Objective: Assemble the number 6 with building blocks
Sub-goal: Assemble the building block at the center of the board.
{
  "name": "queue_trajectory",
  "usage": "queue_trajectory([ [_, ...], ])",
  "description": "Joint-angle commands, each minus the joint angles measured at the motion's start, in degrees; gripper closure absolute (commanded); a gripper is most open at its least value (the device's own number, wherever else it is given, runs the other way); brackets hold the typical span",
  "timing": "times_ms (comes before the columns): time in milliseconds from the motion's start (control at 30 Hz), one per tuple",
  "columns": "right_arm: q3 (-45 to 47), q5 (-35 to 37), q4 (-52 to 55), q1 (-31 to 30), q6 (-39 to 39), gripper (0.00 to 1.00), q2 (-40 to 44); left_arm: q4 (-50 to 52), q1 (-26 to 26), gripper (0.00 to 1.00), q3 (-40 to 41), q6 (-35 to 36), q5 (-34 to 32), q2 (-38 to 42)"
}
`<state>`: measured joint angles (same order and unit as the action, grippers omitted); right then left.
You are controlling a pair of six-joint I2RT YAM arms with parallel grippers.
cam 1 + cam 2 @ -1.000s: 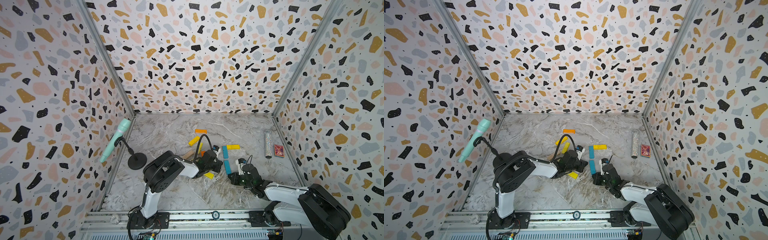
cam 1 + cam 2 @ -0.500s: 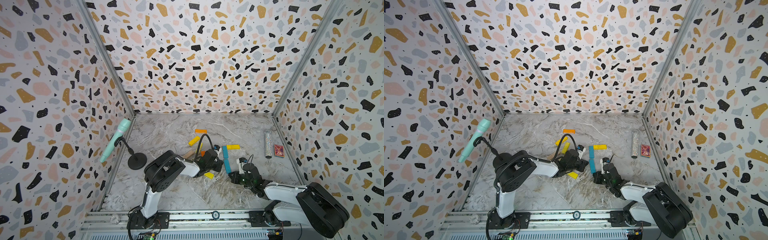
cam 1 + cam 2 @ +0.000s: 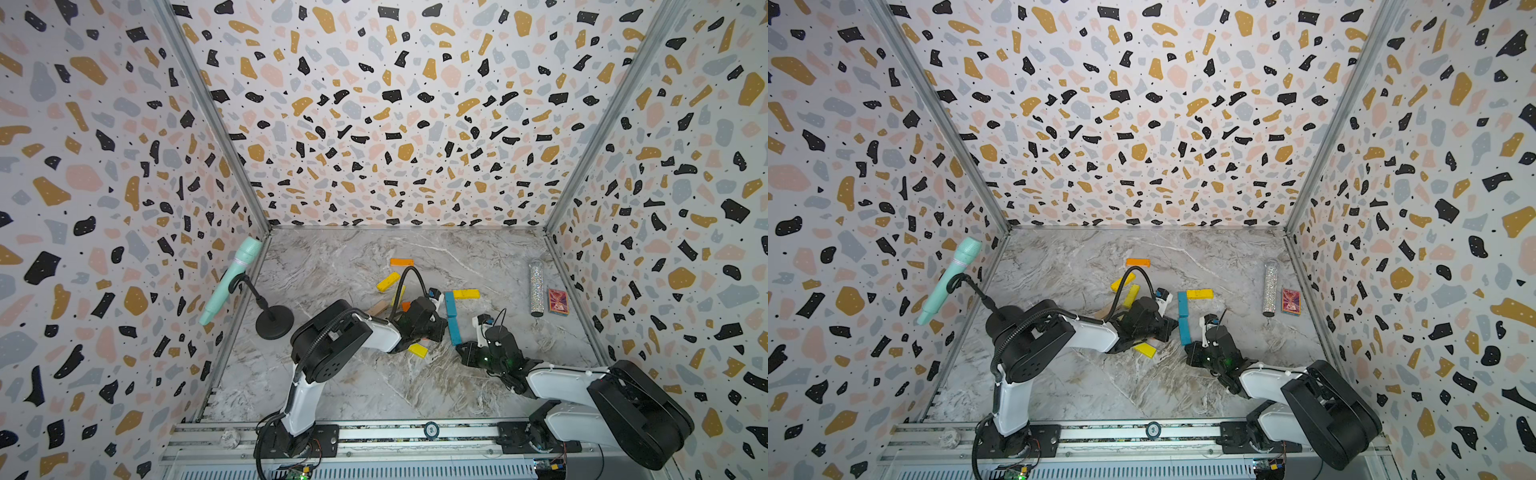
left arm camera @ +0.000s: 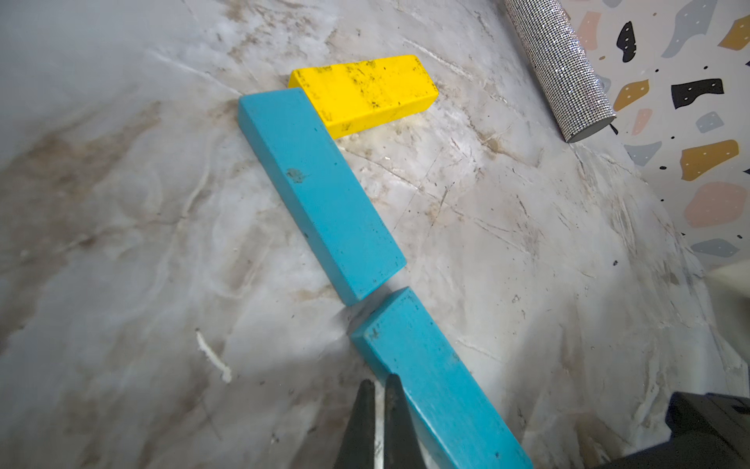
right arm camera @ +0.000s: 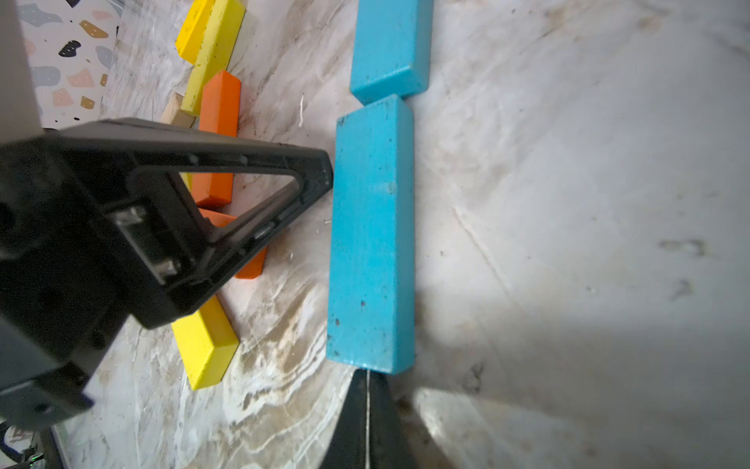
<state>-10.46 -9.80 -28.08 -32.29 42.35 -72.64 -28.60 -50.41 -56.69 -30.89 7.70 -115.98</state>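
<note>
closed right gripper (image 5: 366, 390) — tip at teal block (image 5: 371, 235)

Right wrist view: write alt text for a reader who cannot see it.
The shut right pincer points at the near end of a teal block, which lies end to end with a second teal block on a marble tabletop. The shut left pincer has its tip at the first block's long side; an orange block and a yellow block lie beyond it.

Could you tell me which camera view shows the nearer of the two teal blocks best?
The right wrist view: the nearer teal block lies whole there, the shut right gripper at its end. The left wrist view cuts the block off at the frame edge; in both top views the block is small.
</note>
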Motion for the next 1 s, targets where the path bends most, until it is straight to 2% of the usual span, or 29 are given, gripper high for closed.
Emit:
queue_trajectory([
  [0, 0.30, 1.16, 6.87, 0.20, -0.69, 0.92, 0.04, 2.47, 0.31, 1.00, 0.25, -0.39, 0.32, -3.17],
  [533, 0.35, 0.66, 5.87, 0.51, -0.69, 0.92, -0.50, 1.16, 0.35, 1.00, 0.70, -0.44, 0.38, -2.78],
  [967, 0.27, -0.07, 5.14, 0.51, -0.84, 0.92, -0.30, 1.60, 1.33, 1.00, 5.16, -1.35, -1.23, 1.63],
])
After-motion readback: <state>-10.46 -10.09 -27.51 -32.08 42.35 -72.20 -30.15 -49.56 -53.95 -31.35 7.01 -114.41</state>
